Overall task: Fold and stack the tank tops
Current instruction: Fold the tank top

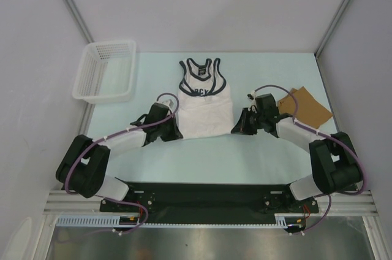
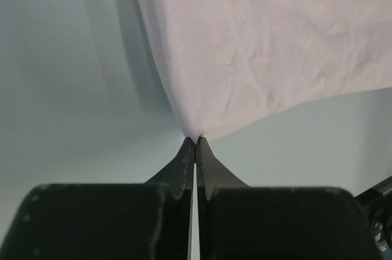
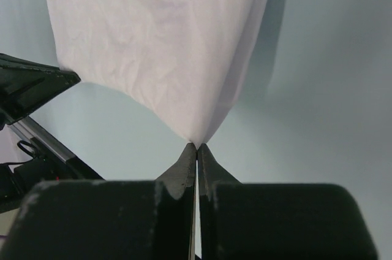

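- While both arms reach in low over the pale blue-green table (image 1: 208,162), a soft cloth white tank top (image 1: 205,110), trimmed in navy round the neck and armholes and printed in blue on the chest, lies flat at the middle of the table, with its straps toward the far edge and its hem toward the near edge.
- At the hem's left corner, the black two-fingered left gripper (image 1: 176,131) pinches the cloth. Its wrist camera shows the fingertips (image 2: 187,149) pressed together, with the white fabric drawn to a point between them.
- At the hem's right corner, the black two-fingered right gripper (image 1: 236,129) does the same. Its fingertips (image 3: 206,157) are closed tight on a peak of the same white cloth.
- Between the two pinched corners, the hem runs roughly parallel to the near edge.
- A plain tan-brown tank top (image 1: 306,108) lies flat near the right edge of the table, partly hidden behind the right arm and apart from the white one.
- A white plastic lattice basket (image 1: 110,44) sits at the far left corner of the table, well apart from both tops.
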You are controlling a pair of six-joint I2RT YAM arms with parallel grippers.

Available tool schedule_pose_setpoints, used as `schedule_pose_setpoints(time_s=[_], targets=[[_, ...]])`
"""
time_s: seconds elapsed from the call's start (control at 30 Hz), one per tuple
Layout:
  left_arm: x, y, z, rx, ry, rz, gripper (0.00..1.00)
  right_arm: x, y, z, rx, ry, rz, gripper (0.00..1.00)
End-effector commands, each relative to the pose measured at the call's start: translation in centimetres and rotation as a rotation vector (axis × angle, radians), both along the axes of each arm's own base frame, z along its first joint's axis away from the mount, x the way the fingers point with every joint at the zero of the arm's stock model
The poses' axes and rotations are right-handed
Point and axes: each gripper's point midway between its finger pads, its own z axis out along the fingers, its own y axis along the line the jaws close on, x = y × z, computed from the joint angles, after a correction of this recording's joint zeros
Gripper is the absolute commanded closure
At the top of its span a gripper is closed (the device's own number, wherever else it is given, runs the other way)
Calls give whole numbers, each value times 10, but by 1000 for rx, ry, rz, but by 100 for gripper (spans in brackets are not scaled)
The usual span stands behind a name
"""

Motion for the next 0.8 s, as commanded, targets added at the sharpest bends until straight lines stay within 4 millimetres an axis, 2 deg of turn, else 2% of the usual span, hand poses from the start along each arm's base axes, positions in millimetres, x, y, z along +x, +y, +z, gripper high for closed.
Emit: schedule_pose_setpoints(time_s=[0.0,0.07,0.13,0.17,0.2,0.23,0.27,0.33,0.4,0.43,0.47,0.5,0.53,0.57,0.6,0.63,0.67,0.77], targets=[[-19,-2,-11,-8,41,9,100,-23,-9,-10,-41,49,-16,100],[-13,-4,-7,-8,39,7,100,-22,-8,-9,-35,56,-19,100],[-7,-4,0,10,45,1,100,-7,-2,7,-23,24,-18,100],[13,-7,21,5,-3,6,100,-2,0,13,-24,34,-9,100],[15,-4,29,26,11,8,100,5,4,23,-15,23,-2,100],[36,-10,64,7,-60,14,100,25,14,58,16,-47,10,100],[45,-5,80,32,-99,33,100,28,16,69,10,-53,19,100],[48,2,121,32,-174,60,100,36,19,103,12,-128,18,100],[48,6,142,10,-230,87,100,35,14,121,2,-171,-7,100],[36,10,132,6,-218,84,100,31,12,116,-1,-157,-10,100],[32,9,124,-9,-203,85,99,17,7,90,-14,-100,-9,100],[23,5,110,-29,-165,64,100,6,6,79,-10,-72,-7,100],[0,10,69,-8,-71,49,100,-2,6,68,-3,-55,-3,100],[-7,4,56,-43,-54,46,100,-28,-1,34,-33,25,-2,100],[-20,2,41,-61,-14,33,100,-38,-3,24,-32,52,-17,100],[-45,9,9,-40,53,34,100,-46,-6,21,-29,47,-28,100],[-50,4,4,-68,51,37,100,-59,-8,6,-35,76,-27,100],[-75,9,-18,-61,90,40,100,-72,-10,1,-44,88,-31,100]])
